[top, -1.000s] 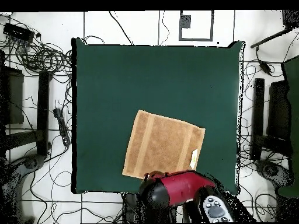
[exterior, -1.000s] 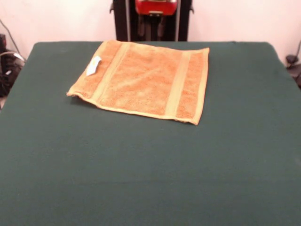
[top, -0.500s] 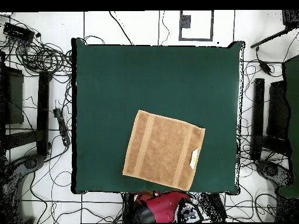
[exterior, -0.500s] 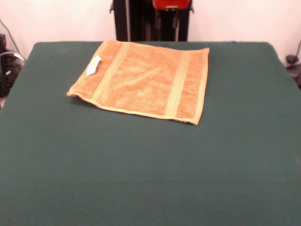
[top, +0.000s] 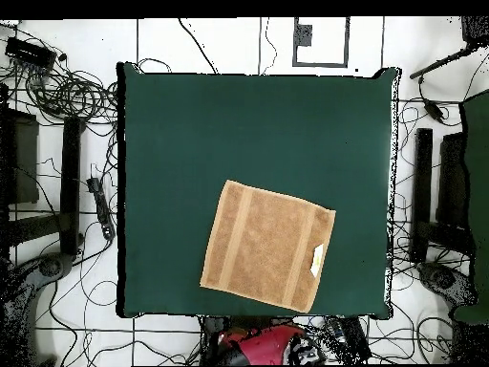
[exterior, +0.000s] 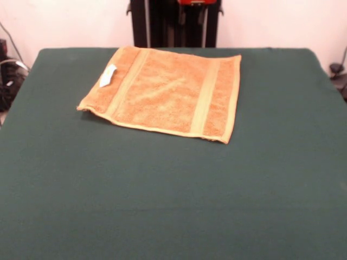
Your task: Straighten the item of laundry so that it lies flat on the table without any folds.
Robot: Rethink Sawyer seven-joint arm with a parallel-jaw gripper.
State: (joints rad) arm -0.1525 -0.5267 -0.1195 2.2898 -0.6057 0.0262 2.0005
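Hanging back: my gripper [exterior: 192,11] shows only at the top edge of the front view, up against the dark pedestal; I cannot tell whether it is apart or together, and it holds nothing that I can see.
Arm: the red and black arm [top: 263,344] sits off the tabletop's edge in the overhead view, on my side of the towel and not touching it.
Towel: the orange-tan towel [exterior: 168,92] lies spread on the tabletop [exterior: 173,216] just out from my gripper, its nearest edge close to the tabletop's rim on my side; seen from overhead the towel [top: 268,246] is turned slightly askew to the tabletop's edges.
Lie of the cloth: it looks flat, with no fold that I can make out.
Bands: two flat woven bands [exterior: 203,97] run across it, away from my gripper.
Tag: a small white tag [exterior: 108,75] rests near one side edge, about midway along it.
Tabletop: dark green cloth [top: 248,134] stretches bare well beyond the towel, away from my gripper.
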